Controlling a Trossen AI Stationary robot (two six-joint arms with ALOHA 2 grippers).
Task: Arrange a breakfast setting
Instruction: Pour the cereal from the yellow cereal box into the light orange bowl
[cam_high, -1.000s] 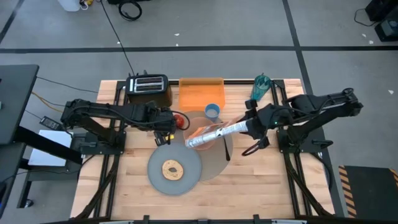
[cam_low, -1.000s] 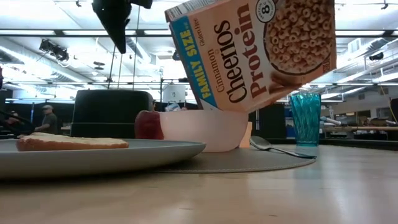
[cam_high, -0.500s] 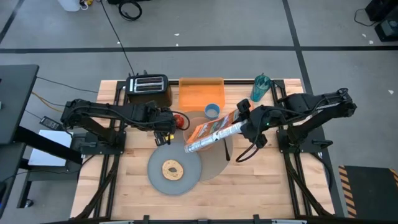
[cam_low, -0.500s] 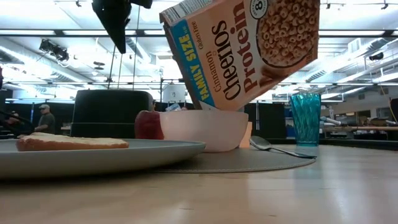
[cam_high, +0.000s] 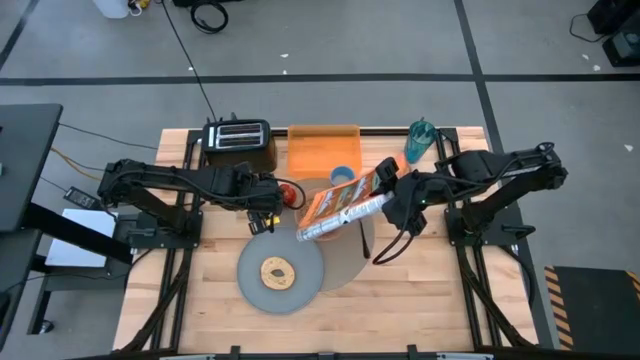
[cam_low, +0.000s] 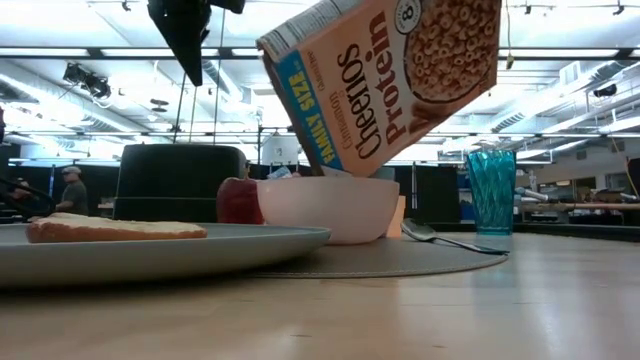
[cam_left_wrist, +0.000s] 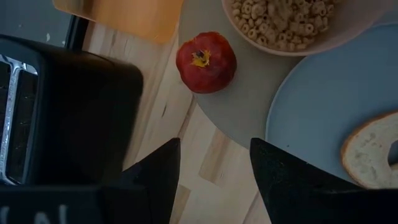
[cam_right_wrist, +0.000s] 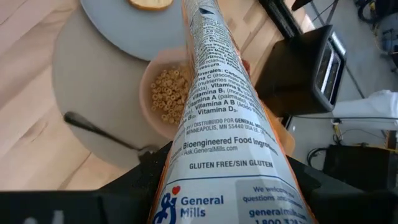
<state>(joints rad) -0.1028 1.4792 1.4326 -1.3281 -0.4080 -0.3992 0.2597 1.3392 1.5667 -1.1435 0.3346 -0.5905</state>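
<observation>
Up over the pink bowl (cam_low: 325, 208) hangs a tilted cereal box (cam_low: 385, 80). It says "Cheerios Protein", "Cinnamon" and "Family Size"; its side reads "General Mills" and "Gluten Free". The right gripper (cam_high: 392, 200) is clamped on the box. The bowl has little cereal rings in it and sits on the round grey mat (cam_high: 352, 262). A red apple (cam_left_wrist: 206, 61) lies just beside the bowl, a spoon (cam_low: 445, 238) on the other side. The blue-grey plate (cam_high: 251, 282) with a bagel (cam_high: 277, 271) overlaps the mat. The left gripper (cam_left_wrist: 214, 165) hangs near the apple, fingers apart, next to a black toaster (cam_high: 238, 142). A teal glass (cam_low: 491, 192) and an orange board (cam_high: 322, 147) are behind.
</observation>
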